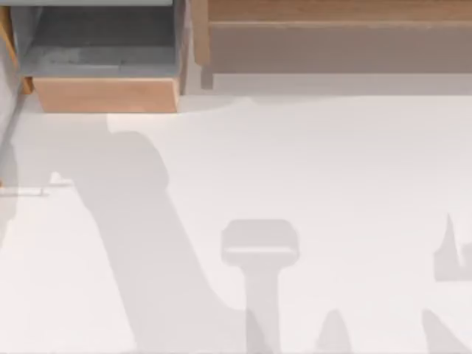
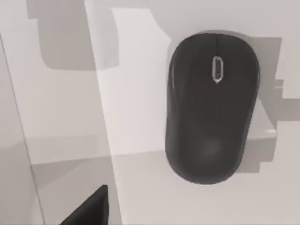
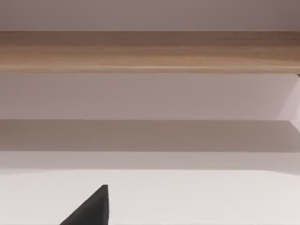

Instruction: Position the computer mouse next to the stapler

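Observation:
A black computer mouse (image 2: 212, 108) with a silver-rimmed scroll wheel lies flat on the white table surface in the left wrist view, seen from straight above. A dark part of my left gripper (image 2: 89, 211) juts in at the frame's edge, well apart from the mouse and not touching it. In the right wrist view a dark part of my right gripper (image 3: 89, 208) hangs over the white tabletop, facing a wooden ledge (image 3: 150, 51). The stapler is out of view.
An open wooden drawer (image 1: 103, 92) sits at the table's back left. A long wooden cabinet front (image 1: 332, 37) runs along the back. Grey shadows of the arms (image 1: 258, 251) fall across the white table (image 1: 354, 162).

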Controlling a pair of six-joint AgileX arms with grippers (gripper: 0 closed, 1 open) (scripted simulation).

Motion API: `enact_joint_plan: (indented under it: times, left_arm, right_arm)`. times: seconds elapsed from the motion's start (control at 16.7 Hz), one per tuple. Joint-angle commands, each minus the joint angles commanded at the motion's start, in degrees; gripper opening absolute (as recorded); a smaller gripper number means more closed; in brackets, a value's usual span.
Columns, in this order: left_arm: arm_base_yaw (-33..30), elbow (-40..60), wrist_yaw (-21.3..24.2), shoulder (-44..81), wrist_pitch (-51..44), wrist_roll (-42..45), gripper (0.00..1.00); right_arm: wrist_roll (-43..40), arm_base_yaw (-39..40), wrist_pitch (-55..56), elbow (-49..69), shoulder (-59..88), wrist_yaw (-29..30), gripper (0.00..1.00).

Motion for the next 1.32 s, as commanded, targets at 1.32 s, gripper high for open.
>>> enact_joint_plan:
  times: [1.32]
  left_arm:
    - [4.9, 3.5, 0.9, -4.9, -11.5, 7.3, 1.0]
  right_arm:
    - [0.0, 0.0, 0.0, 0.0, 0.0, 0.0, 1.0]
